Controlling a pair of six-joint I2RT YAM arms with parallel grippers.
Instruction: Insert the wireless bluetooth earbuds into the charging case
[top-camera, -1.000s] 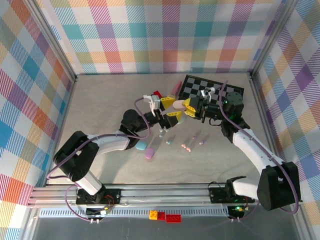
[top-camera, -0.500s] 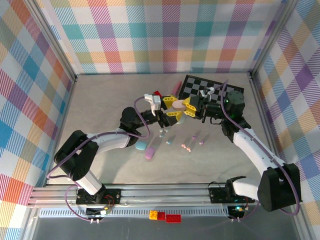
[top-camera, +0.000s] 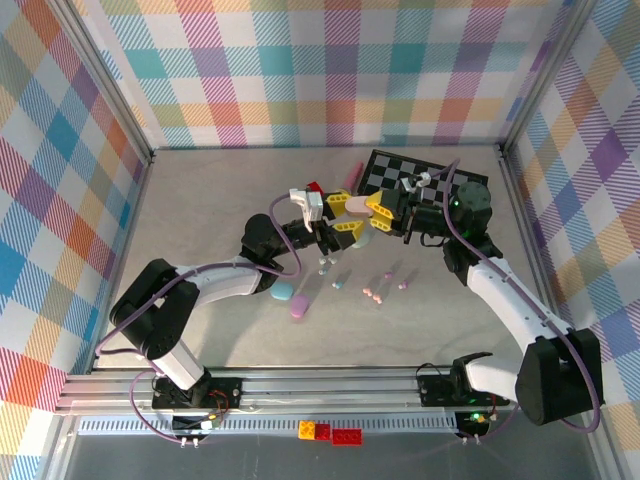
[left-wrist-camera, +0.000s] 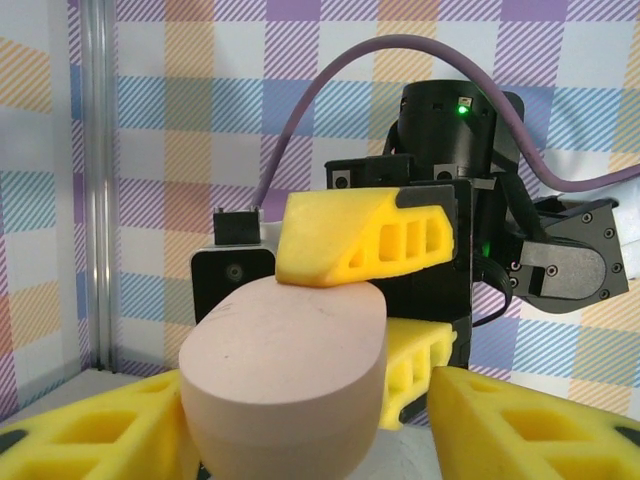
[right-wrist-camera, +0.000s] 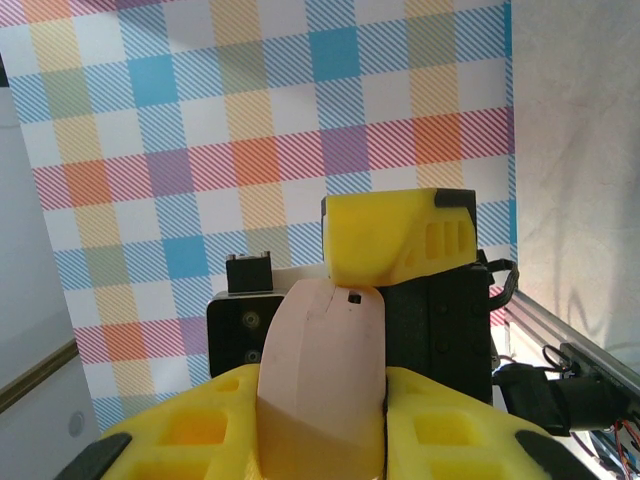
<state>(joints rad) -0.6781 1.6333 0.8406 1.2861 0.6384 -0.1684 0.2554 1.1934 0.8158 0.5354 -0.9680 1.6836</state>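
A pale pink oval charging case (left-wrist-camera: 285, 375) hangs above the table's middle between both grippers. My right gripper (right-wrist-camera: 325, 405) is shut on the case (right-wrist-camera: 325, 370), a yellow finger on each side. My left gripper (left-wrist-camera: 310, 410) stands around the same case from the opposite side. Its left finger touches the case and its right finger (left-wrist-camera: 520, 420) is a small gap away. From above, the left gripper (top-camera: 343, 216) and right gripper (top-camera: 382, 212) meet tip to tip. The earbuds lie on the table below: a pink pair (top-camera: 372, 294), a teal one (top-camera: 338, 283), purple ones (top-camera: 388, 274).
A checkerboard (top-camera: 425, 172) lies at the back right under the right arm. Another pink case (top-camera: 350, 178) and a red brick (top-camera: 314, 187) sit behind the grippers. A light-blue case (top-camera: 285, 292) and a purple one (top-camera: 300, 306) lie by the left forearm.
My left gripper's jaws have narrowed around the pink case. Both arms have barely shifted, and the right gripper keeps its hold.
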